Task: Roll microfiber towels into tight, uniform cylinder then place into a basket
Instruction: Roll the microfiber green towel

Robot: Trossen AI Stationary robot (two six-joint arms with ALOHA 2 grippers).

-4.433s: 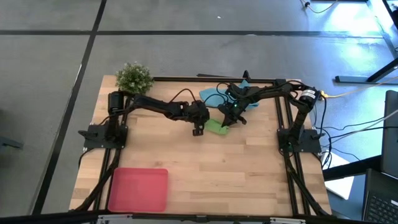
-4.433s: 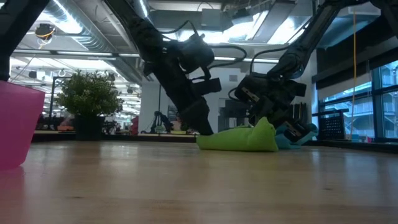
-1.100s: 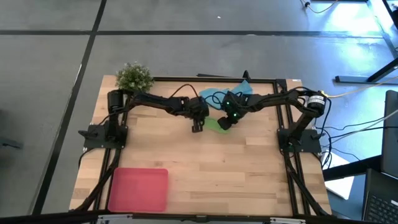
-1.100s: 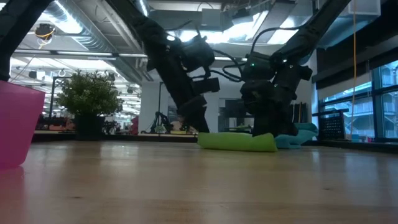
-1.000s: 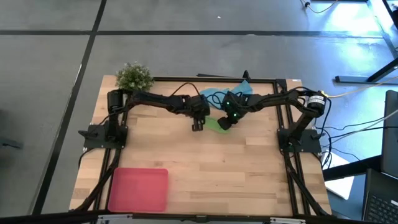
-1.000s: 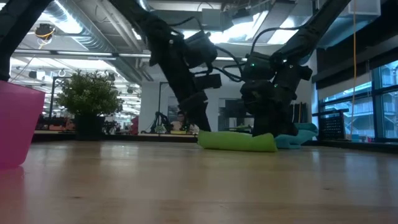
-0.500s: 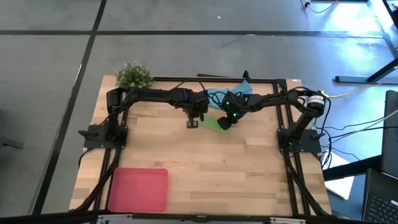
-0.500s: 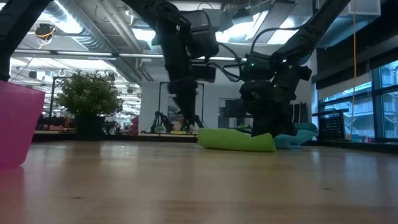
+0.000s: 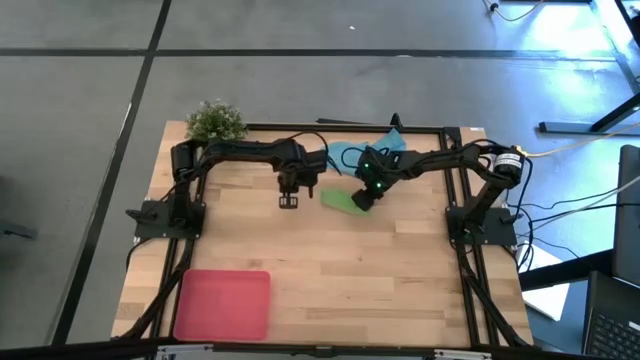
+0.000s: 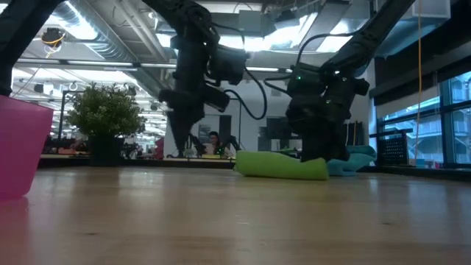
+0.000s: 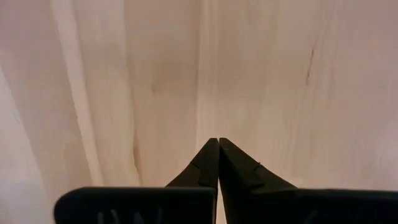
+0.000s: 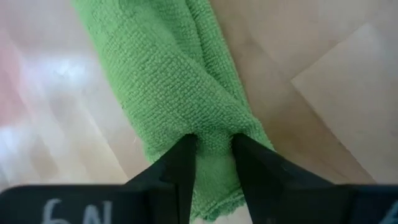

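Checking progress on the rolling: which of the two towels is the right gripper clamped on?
The lime green towel, rolled on the table, pinched by the right gripper; the light blue towel lies behind, untouched.

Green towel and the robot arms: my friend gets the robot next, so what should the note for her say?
Left gripper: shut, empty, over bare table, left of the green towel.
Right gripper: shut on the green towel's end.
Green towel: rolled, lying mid-table.
Blue towel: unrolled, at the back edge.
Basket: front left, nothing in it.
Done: green roll. Left: put it in the basket, then roll and place the blue one.
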